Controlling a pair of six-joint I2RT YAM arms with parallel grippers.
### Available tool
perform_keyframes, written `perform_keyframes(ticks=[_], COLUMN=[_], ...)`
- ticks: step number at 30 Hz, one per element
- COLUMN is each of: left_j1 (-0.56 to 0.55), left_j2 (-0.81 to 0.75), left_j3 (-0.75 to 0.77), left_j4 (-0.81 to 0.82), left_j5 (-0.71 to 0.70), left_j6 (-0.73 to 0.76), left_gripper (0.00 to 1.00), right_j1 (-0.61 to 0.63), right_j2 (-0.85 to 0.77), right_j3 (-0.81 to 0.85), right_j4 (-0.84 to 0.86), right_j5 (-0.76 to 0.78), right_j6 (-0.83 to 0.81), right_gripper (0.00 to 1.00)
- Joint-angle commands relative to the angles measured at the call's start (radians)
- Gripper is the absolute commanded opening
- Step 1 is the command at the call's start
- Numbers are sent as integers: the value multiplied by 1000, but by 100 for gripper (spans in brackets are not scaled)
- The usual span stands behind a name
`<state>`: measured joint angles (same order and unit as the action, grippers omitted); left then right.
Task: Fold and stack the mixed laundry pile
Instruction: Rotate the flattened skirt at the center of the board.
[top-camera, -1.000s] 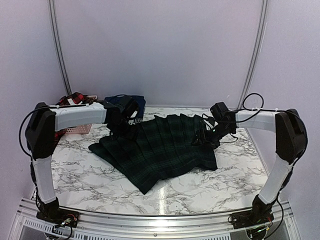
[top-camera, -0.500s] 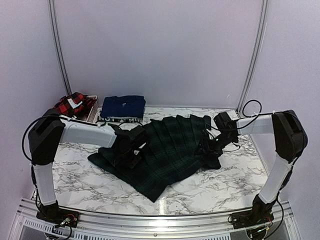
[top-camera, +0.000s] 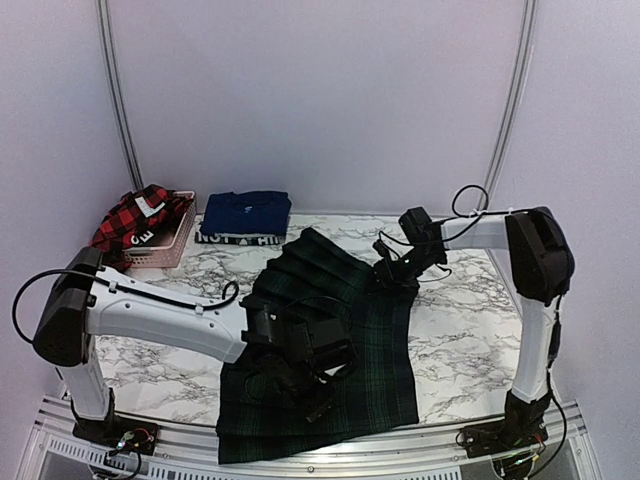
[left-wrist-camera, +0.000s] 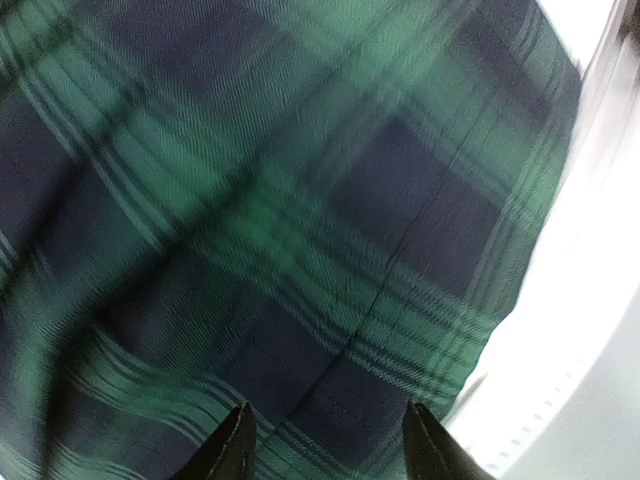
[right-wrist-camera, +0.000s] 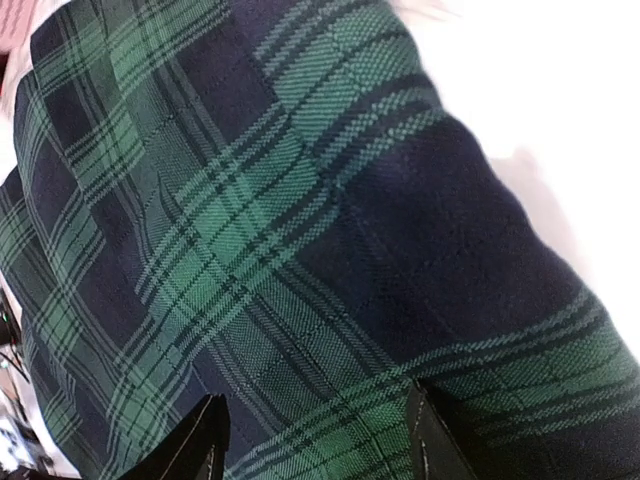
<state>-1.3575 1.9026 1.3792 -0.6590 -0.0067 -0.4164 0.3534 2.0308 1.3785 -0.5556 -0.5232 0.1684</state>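
Observation:
The dark green plaid piece (top-camera: 375, 340) lies spread from mid-table to the near edge. My left gripper (top-camera: 318, 380) rests low on its near half. In the left wrist view its fingers (left-wrist-camera: 232, 445) stand apart over flat plaid (left-wrist-camera: 300, 200), so this gripper (left-wrist-camera: 328, 445) is open. My right gripper (top-camera: 388, 272) sits at the plaid's far right corner. It too is open (right-wrist-camera: 318, 440), with flat plaid (right-wrist-camera: 250, 200) under it. A folded navy piece (top-camera: 245, 212) with a white lettered band lies at the back. The red-and-black checked shirt (top-camera: 135, 215) hangs in the basket.
The pink perforated basket (top-camera: 165, 250) stands at the back left corner, next to the navy piece. The metal rail (top-camera: 480, 445) runs along the table's near edge, and the plaid's hem reaches it. White marble table (top-camera: 470, 330) shows to the right of the plaid.
The plaid piece has been dragged toward the near edge and now lies lengthwise. My left arm swung from the back left to the near middle. The right gripper shifted left.

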Motion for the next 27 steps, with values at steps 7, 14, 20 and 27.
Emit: perform_keyframes(ticks=[7, 14, 20, 27], left_j1=[224, 491, 579, 652], left_j2=[-326, -327, -127, 3], left_j3=[-201, -108, 106, 261], left_j4=[45, 112, 101, 91], left_j5=[-66, -16, 45, 113], left_j6=[-103, 46, 123, 134], left_gripper=[57, 70, 75, 77], right_j1=[82, 24, -89, -122], right_j2=[-73, -160, -25, 116], right_j3=[70, 93, 182, 271], right_j4=[-125, -105, -143, -193], right_j5=[103, 122, 141, 87], right_j6=[-43, -119, -225, -313], right_gripper=[61, 66, 67, 70])
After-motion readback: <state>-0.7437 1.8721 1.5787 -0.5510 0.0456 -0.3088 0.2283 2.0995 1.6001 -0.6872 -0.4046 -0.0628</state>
